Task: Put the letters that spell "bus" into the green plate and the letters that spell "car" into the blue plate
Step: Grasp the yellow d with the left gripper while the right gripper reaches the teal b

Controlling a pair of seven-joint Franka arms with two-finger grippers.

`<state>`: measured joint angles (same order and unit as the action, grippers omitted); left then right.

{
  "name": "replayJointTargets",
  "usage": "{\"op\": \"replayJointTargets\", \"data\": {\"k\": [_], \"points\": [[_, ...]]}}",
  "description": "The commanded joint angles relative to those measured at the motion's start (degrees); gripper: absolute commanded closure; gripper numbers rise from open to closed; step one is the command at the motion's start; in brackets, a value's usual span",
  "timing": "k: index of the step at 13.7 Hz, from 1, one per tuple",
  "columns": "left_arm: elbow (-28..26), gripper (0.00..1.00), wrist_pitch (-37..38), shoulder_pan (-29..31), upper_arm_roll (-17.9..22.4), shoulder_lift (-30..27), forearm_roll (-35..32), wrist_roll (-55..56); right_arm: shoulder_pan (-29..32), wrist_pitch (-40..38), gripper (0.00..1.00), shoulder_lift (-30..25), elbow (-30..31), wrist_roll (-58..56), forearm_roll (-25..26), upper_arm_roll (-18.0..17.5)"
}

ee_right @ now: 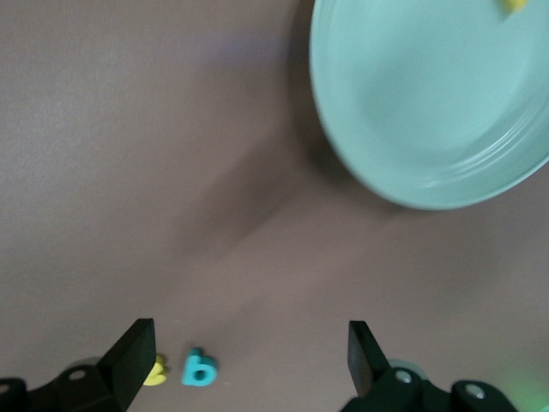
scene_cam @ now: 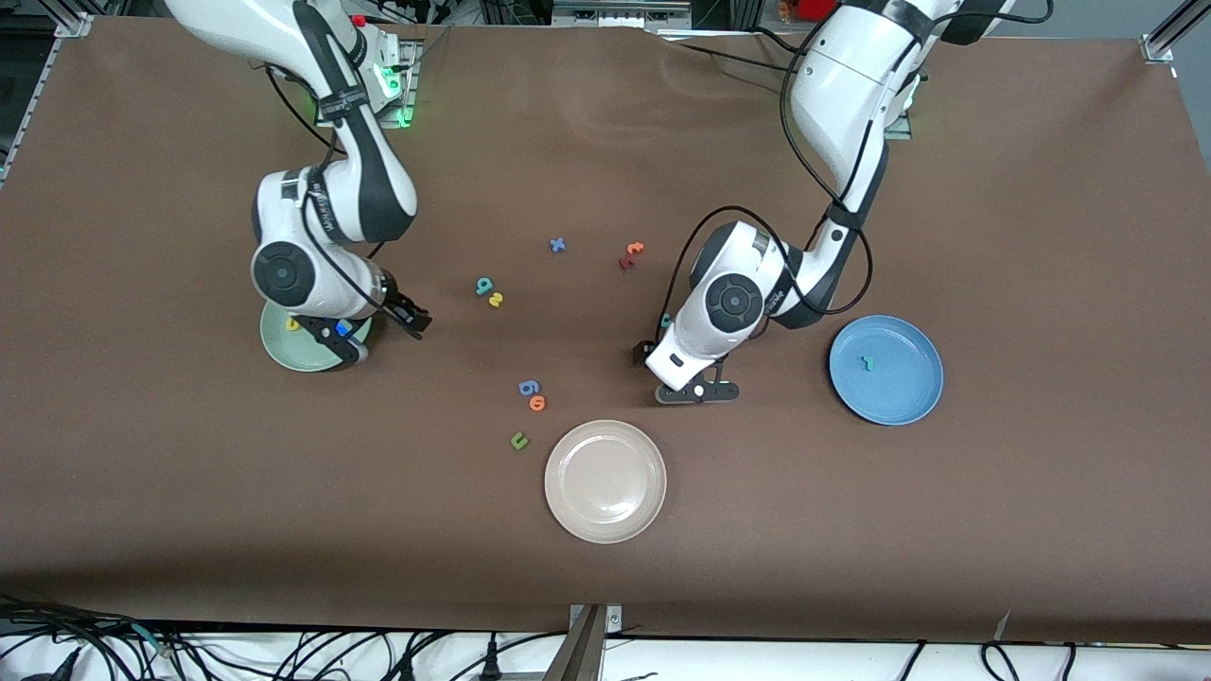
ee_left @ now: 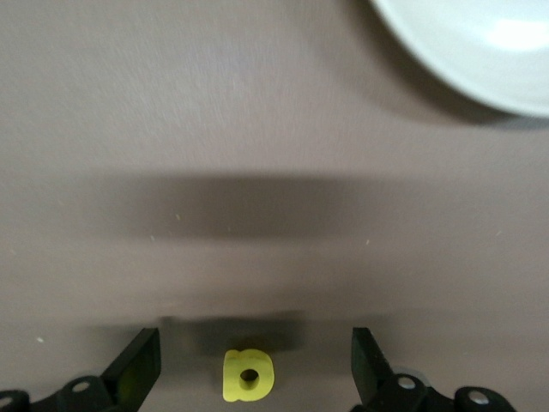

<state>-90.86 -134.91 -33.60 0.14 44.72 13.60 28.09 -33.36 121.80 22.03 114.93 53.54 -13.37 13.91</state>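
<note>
My left gripper [scene_cam: 668,375] [ee_left: 255,345] hangs open low over the table, with the yellow "a" [ee_left: 249,375] lying between its fingers, untouched. The arm partly hides a teal letter [scene_cam: 665,321]. The blue plate [scene_cam: 899,397] holds the teal "r" [scene_cam: 866,361]. My right gripper [scene_cam: 383,336] [ee_right: 250,336] is open and empty beside the green plate [scene_cam: 282,348] [ee_right: 412,112], which holds a yellow letter [scene_cam: 293,324] [ee_right: 515,4]. The teal "b" [scene_cam: 484,286] [ee_right: 199,369] and yellow "s" [scene_cam: 496,300] [ee_right: 157,374] lie together toward the table's middle.
A beige-white plate [scene_cam: 605,511] [ee_left: 480,60] sits nearest the front camera. Stray letters lie about: a blue "x" [scene_cam: 558,245], an orange "t" [scene_cam: 634,249], a dark red piece [scene_cam: 625,262], a blue "6" shape [scene_cam: 528,387], an orange "o" [scene_cam: 537,403], a dark green "u" [scene_cam: 518,440].
</note>
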Motion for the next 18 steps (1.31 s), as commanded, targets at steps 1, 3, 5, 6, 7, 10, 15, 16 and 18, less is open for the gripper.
{"op": "replayJointTargets", "data": {"k": [1,3,5,6,7,10,15,16,18], "points": [[-2.2,0.04,-1.2,-2.2,1.1,-0.8,0.6,1.3,-0.1,10.8,0.01,-0.8,6.1,10.5,-1.0,-5.3],[-3.0,0.09,-1.1,-2.3,1.1,-1.0,0.5,1.4,-1.4,15.5,0.01,0.2,7.1,15.5,-1.0,-7.1],[-3.4,0.22,-1.0,-2.4,1.2,-1.2,0.5,1.4,-2.5,17.4,0.01,0.6,7.1,18.2,-0.9,-7.1],[-3.4,0.31,-0.9,-2.4,1.2,-1.3,0.5,1.4,-3.1,17.7,0.01,1.1,7.2,19.0,-0.9,-7.1],[-3.4,0.39,-0.8,-2.4,1.2,-1.4,0.5,1.4,-3.6,18.2,0.01,1.3,7.5,20.1,-0.9,-7.1],[-3.4,0.55,-0.6,-2.3,1.2,-1.4,-1.8,2.7,-3.6,25.5,0.01,1.1,13.4,20.2,-0.9,-7.1],[-3.4,0.73,-0.3,-2.3,1.2,-1.5,-4.0,4.9,-5.1,27.8,0.01,1.0,15.3,22.7,-0.9,-7.3],[-3.4,0.76,-0.2,-2.3,1.2,-1.5,-4.0,4.9,-5.9,27.7,0.01,0.9,15.3,23.9,-0.9,-7.3],[-2.6,0.79,1.9,-2.1,1.3,-1.7,-4.1,4.7,-6.3,27.4,0.01,0.8,15.6,24.1,-0.9,-7.3]]}}
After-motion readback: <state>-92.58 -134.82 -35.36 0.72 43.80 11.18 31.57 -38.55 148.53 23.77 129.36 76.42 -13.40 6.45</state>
